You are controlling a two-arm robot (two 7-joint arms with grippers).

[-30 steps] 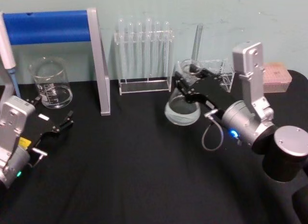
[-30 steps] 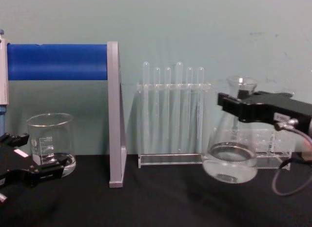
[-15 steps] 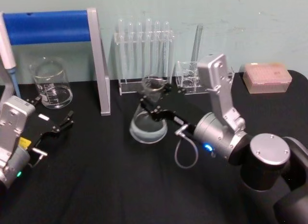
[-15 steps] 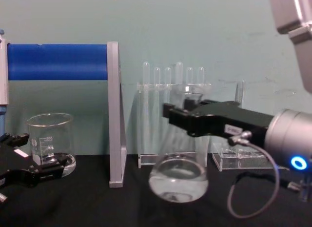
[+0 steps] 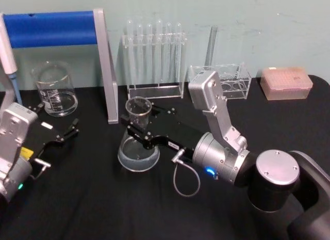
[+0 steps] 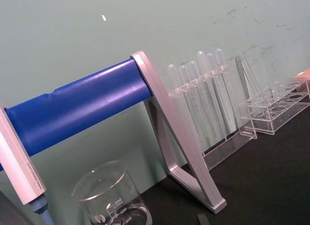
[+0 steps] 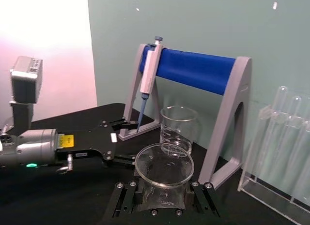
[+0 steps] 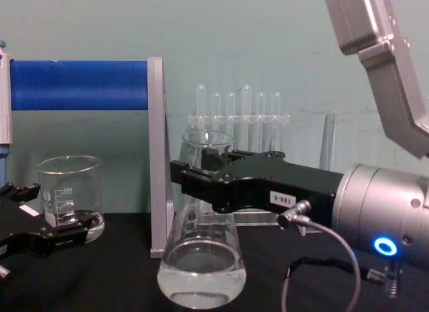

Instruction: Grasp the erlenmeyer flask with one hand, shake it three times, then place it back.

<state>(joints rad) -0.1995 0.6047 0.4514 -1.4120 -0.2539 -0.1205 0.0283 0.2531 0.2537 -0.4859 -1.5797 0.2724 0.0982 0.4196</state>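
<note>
Well, from where I stand the right arm is stretched far across the black table [image 5: 103, 198] toward the robot's left. Its silver wrist [image 8: 375, 218], with the blue ring light [image 8: 385, 246] glowing, lies nearly level, and a bent silver link rises above and behind it. A grey cable [image 5: 185, 183] loops down from the wrist. The right gripper [image 5: 140, 131] points sideways and is clamped on the neck of the erlenmeyer flask [image 5: 137, 149], one black jaw on each side of the glass, just under the flared rim. A small white number label sits on the gripper's flank.

The flask stands left of the table's middle, just in front of the grey upright of the blue-barred stand [image 5: 105, 69] and forward of the test tube rack [image 5: 154, 59]. Seen from the chest camera it leans slightly. Its wide base hangs very low over the black surface (whether it actually touches, I cannot tell). It is clear glass, with a shallow pool of clear liquid spread across the bottom. From the right wrist view its round open mouth [image 7: 163, 165] sits between the jaws.

The left gripper [image 5: 54, 120] is parked near the table's left edge, in front of the beaker [image 5: 54, 90], with its fingers spread and nothing between them.
</note>
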